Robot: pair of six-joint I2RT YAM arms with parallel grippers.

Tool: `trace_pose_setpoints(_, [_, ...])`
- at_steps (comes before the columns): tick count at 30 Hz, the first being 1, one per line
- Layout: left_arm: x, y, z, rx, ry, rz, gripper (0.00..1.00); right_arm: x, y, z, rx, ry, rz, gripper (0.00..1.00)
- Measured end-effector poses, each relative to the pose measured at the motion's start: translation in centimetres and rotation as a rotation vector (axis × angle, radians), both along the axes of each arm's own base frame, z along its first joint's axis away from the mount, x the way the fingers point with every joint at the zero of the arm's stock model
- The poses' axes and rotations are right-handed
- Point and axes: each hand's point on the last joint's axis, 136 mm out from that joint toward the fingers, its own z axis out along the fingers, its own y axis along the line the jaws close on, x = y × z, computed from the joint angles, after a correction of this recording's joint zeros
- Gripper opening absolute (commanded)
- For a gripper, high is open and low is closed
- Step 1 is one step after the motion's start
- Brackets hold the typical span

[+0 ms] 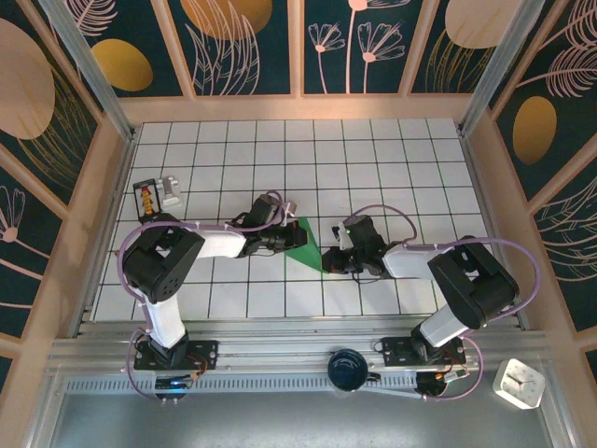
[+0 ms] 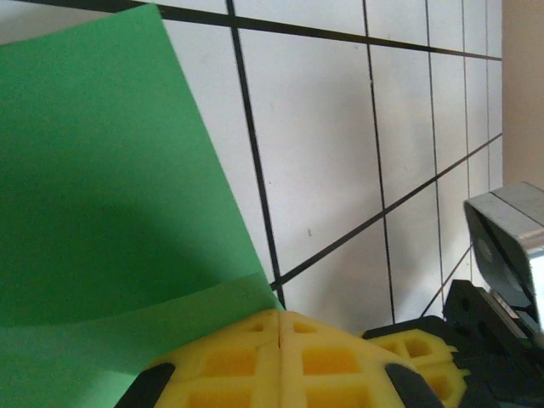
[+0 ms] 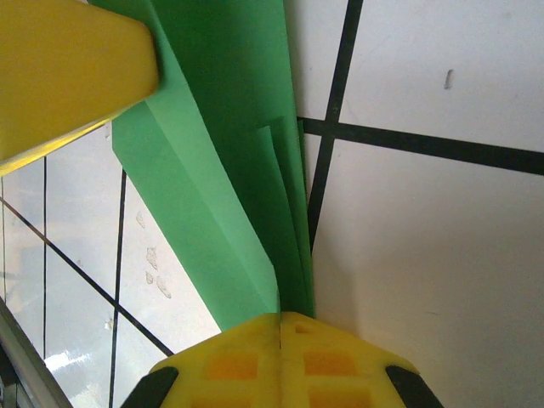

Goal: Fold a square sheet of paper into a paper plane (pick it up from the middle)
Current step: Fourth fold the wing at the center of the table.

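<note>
- Near the table's far-left corner, a small orange-and-black box (image 1: 146, 198) stands just beside a white block (image 1: 171, 191), well apart from the work and not in the way
- The left gripper (image 2: 279, 327) has its yellow pads pressed together on one edge of the paper
- The square sheet of paper (image 1: 306, 245) sits mid-table between the two grippers; it shows layered creases and a triangular outline, so I judge the early folds made, with the slim dart and wings left
- The right gripper (image 3: 279, 327) is clamped on the folded layers, close to the left one; crowding looks like the main hindrance
- A dark cup (image 1: 347, 367) and a white clock (image 1: 518, 384) lie beyond the table's near edge
</note>
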Motion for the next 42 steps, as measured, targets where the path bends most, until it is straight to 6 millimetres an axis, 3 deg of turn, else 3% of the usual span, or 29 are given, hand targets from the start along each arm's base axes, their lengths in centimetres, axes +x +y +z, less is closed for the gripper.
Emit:
trace_pose_setpoints(6, [0.7, 0.8, -0.5, 0.008, 0.005, 0.020, 0.06, 0.0, 0.0, 0.0, 0.000, 0.000, 0.000, 0.00])
trace_pose_setpoints(13, [1.0, 1.1, -0.5, 0.008, 0.001, 0.027, 0.20, 0.0, 0.0, 0.0, 0.000, 0.000, 0.000, 0.00])
trace_pose_setpoints(22, [-1.3, 2.3, 0.6, -0.036, 0.002, 0.032, 0.27, 0.0, 0.0, 0.0, 0.000, 0.000, 0.000, 0.00])
trace_pose_setpoints(29, [-1.6, 2.5, 0.2, -0.029, 0.013, 0.032, 0.13, 0.0, 0.0, 0.0, 0.000, 0.000, 0.000, 0.00])
trace_pose_setpoints(42, [0.4, 1.2, -0.2, -0.020, 0.000, 0.019, 0.11, 0.0, 0.0, 0.0, -0.002, -0.002, -0.002, 0.00])
